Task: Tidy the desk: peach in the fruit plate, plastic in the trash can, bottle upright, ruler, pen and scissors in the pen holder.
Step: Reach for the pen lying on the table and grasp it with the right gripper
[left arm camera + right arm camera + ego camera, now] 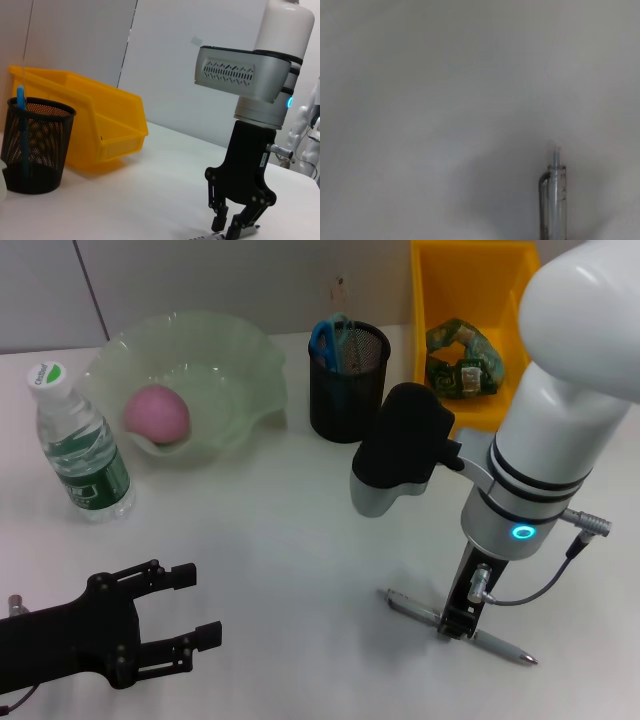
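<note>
A silver pen (500,645) lies on the white table at the front right. My right gripper (458,625) stands straight down over its middle with the fingers closed around it; the left wrist view shows this gripper (231,227) touching the pen (200,237) at table level. The pen's clip end shows in the right wrist view (554,200). My left gripper (203,605) is open and empty at the front left. The pink peach (155,412) sits in the green fruit plate (250,360). The bottle (85,455) stands upright. Blue-handled scissors (325,338) stand in the black mesh pen holder (347,380). No ruler is in view.
A yellow bin (440,300) at the back right holds a crumpled green plastic wrapper (462,360). The pen holder (35,145) and the bin (115,125) also show in the left wrist view. A grey wall runs behind the table.
</note>
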Action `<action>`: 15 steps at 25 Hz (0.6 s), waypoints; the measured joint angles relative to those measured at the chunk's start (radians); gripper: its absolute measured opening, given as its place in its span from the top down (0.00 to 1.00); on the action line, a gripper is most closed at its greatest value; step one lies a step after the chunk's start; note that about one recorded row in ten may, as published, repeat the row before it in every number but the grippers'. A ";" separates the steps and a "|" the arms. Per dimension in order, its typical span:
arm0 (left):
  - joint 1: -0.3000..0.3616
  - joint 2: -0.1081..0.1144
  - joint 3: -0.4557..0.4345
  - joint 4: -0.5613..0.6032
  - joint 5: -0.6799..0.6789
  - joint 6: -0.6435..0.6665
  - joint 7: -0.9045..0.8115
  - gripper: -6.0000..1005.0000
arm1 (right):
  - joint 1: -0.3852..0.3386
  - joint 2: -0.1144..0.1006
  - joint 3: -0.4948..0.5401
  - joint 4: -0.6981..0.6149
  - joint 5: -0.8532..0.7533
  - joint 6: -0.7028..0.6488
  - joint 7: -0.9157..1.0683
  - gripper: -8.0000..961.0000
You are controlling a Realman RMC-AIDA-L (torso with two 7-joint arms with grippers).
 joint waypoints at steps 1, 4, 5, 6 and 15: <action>0.000 0.000 0.000 0.000 0.000 0.000 0.000 0.20 | 0.000 0.000 -0.004 0.000 0.000 0.000 0.000 0.77; -0.001 0.000 0.000 0.000 0.000 0.000 0.000 0.20 | 0.001 0.000 -0.013 0.003 0.000 0.004 0.004 0.78; -0.001 0.000 0.000 0.000 -0.001 0.000 0.000 0.20 | 0.001 0.000 -0.013 0.003 0.000 0.004 0.004 0.78; -0.001 0.001 0.000 0.000 -0.001 0.000 0.000 0.20 | 0.001 0.000 -0.014 0.004 0.000 0.006 0.005 0.78; -0.003 0.003 0.000 0.000 -0.001 0.000 -0.002 0.20 | 0.000 0.001 -0.028 0.004 0.000 0.010 0.012 0.78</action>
